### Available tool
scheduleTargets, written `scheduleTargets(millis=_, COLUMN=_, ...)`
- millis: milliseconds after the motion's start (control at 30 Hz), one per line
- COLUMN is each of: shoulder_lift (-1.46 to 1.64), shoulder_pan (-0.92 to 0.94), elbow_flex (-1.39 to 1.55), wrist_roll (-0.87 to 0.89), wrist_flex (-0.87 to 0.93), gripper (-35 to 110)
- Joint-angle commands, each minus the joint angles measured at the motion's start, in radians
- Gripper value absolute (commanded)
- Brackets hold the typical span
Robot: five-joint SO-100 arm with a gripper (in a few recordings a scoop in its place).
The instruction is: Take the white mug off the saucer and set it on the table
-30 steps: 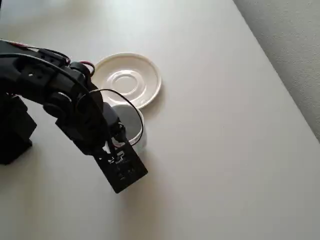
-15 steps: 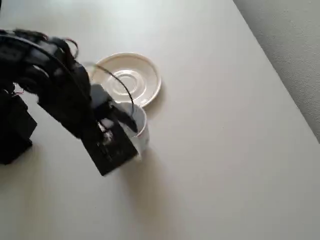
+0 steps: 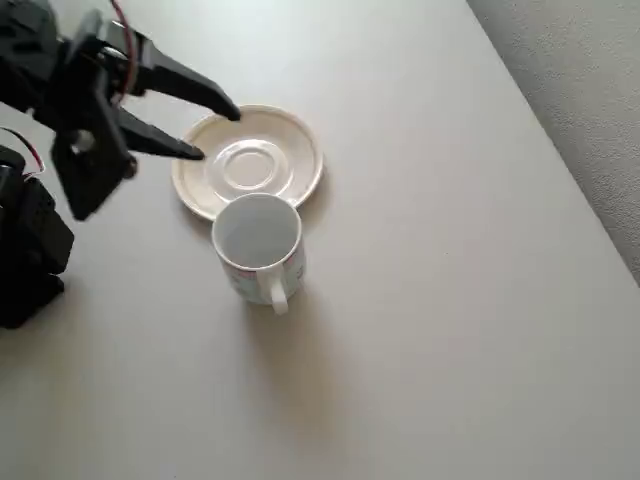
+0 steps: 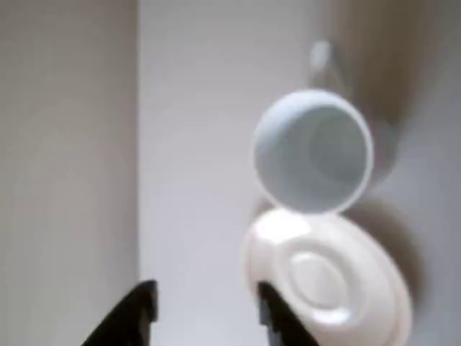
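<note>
The white mug point(image 3: 258, 243) stands upright on the table point(image 3: 430, 300), just in front of the saucer point(image 3: 250, 160), its handle pointing toward the near edge. The mug point(image 4: 313, 151) and the empty saucer point(image 4: 331, 277) also appear in the wrist view, blurred. My black gripper point(image 3: 212, 130) hangs open above the saucer's left rim, holding nothing and well apart from the mug. In the wrist view the two fingertips point(image 4: 148, 299) stand apart at the bottom edge, and the gripper point(image 4: 205, 303) has only table between them.
The arm's black base point(image 3: 25, 250) sits at the left edge of the overhead view. A grey wall point(image 3: 590, 90) lies beyond the table's right edge. Bare tabletop stretches to the right of and in front of the mug.
The gripper has opened, let go of the mug and drawn back up and to the left, over the saucer's left rim. The mug now stands alone on the table.
</note>
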Motion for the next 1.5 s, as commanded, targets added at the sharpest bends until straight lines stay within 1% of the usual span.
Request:
scheduleTargets(millis=0, shoulder_lift=0.169, shoulder_pan=-0.095, elbow_flex=0.069, wrist_roll=0.066, wrist_flex=0.067, gripper=3)
scheduleTargets(millis=67, shoulder_lift=0.249, shoulder_pan=-0.121, elbow_flex=0.152, wrist_roll=0.117, wrist_flex=0.072, gripper=-2)
scheduleTargets(millis=200, shoulder_lift=0.428, shoulder_pan=-0.170, elbow_flex=0.396, wrist_roll=0.195, wrist_flex=0.020, gripper=-2)
scheduleTargets(millis=267, shoulder_lift=0.505, shoulder_pan=-0.199, elbow_flex=0.520, wrist_roll=0.201, wrist_flex=-0.005, gripper=-2)
scheduleTargets(millis=367, shoulder_lift=0.565, shoulder_pan=-0.213, elbow_flex=0.658, wrist_roll=0.238, wrist_flex=-0.052, gripper=-2)
scheduleTargets(millis=633, shoulder_lift=0.601, shoulder_pan=-0.209, elbow_flex=0.888, wrist_roll=0.222, wrist_flex=-0.127, gripper=-2)
scheduleTargets(millis=767, shoulder_lift=0.741, shoulder_pan=-0.206, elbow_flex=1.028, wrist_roll=0.178, wrist_flex=-0.130, gripper=-2)
scheduleTargets(millis=867, shoulder_lift=0.890, shoulder_pan=-0.216, elbow_flex=1.131, wrist_roll=0.160, wrist_flex=-0.069, gripper=-2)
scheduleTargets(millis=1000, shoulder_lift=0.891, shoulder_pan=-0.192, elbow_flex=1.158, wrist_roll=0.161, wrist_flex=-0.077, gripper=-2)
scheduleTargets(millis=1100, shoulder_lift=0.890, shoulder_pan=-0.212, elbow_flex=1.158, wrist_roll=0.150, wrist_flex=-0.075, gripper=3)
scheduleTargets(millis=1200, shoulder_lift=0.890, shoulder_pan=-0.265, elbow_flex=1.158, wrist_roll=0.106, wrist_flex=-0.074, gripper=3)
scheduleTargets(millis=1467, shoulder_lift=0.890, shoulder_pan=-0.258, elbow_flex=1.158, wrist_roll=0.107, wrist_flex=-0.074, gripper=3)
